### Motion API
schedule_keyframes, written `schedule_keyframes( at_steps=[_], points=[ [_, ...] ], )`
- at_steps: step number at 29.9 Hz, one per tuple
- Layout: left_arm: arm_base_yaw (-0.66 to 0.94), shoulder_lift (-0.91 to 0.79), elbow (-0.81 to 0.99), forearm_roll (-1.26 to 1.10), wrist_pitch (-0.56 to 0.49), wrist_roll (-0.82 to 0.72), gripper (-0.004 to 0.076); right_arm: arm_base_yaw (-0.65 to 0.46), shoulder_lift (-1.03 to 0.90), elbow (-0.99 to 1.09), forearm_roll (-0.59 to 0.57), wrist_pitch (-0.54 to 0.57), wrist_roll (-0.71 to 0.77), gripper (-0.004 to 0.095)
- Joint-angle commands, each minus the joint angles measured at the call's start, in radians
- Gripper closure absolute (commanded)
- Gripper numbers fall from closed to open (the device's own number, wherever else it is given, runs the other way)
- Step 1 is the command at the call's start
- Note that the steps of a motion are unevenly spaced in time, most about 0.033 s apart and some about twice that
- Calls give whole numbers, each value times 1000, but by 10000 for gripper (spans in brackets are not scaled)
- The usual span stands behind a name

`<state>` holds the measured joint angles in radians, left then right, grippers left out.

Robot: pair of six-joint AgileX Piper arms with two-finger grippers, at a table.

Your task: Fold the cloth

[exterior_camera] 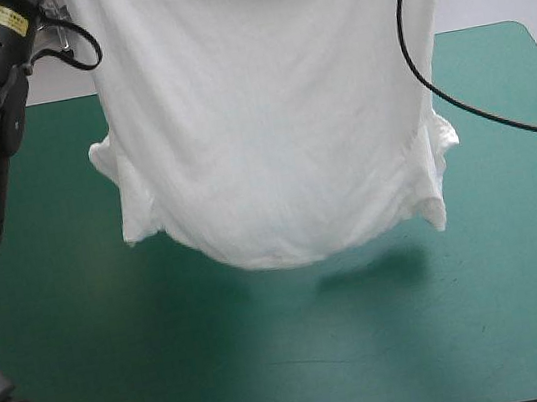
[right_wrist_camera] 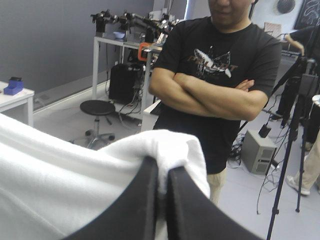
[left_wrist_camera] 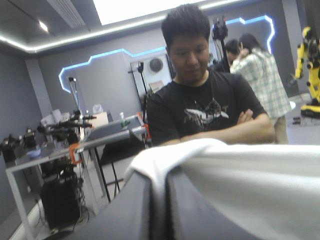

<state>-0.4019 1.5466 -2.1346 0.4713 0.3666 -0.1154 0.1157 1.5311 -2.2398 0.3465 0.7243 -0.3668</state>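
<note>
**T-shirt held aloft**

The white T-shirt (exterior_camera: 258, 132) hangs spread above the teal-green cover (exterior_camera: 274, 372), its hem apparently clear of it. The left gripper (left_wrist_camera: 161, 175) and the right gripper (right_wrist_camera: 164, 169) each pinch its upper edge, black fingers nearly closed on fabric.

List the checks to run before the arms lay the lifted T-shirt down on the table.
1. Left gripper shut on the T-shirt: ok, cloth is pinched between its fingers.
2. Right gripper shut on the T-shirt: ok, likewise.
3. Hem off the teal-green cover: ok, it hangs above its shadow.
4. Cloth hanging smooth: not ok, the sleeves are bunched.
5. Top edge level between the grippers: cannot tell, it is cut off in the high view.
</note>
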Motion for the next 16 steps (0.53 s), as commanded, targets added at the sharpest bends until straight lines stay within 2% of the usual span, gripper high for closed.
schedule_keyframes(
  at_steps=[1, 4, 8, 10, 12, 15, 16],
  points=[
    [62, 14, -26, -49, -295, -23, 732, -6, 30, -18, 2, -254, -26, 925],
    [97, 40, -26, -86, -383, -25, 732, -6, 62, -18, 2, -341, -34, 925],
    [113, 55, -26, -91, -385, -27, 732, -6, 68, -18, 5, -345, -45, 925],
    [113, 65, -26, -93, -352, -35, 732, -6, 77, -18, 16, -323, -45, 925],
    [113, 81, -26, -124, -268, -54, 733, -6, 97, -18, 35, -286, -36, 925],
    [113, 130, -16, -184, -32, -49, 733, -6, 154, -16, 33, -154, 20, 925],
    [113, 138, 1, -193, -2, -51, 733, -6, 181, -16, 31, -113, 40, 925]
  ],
)
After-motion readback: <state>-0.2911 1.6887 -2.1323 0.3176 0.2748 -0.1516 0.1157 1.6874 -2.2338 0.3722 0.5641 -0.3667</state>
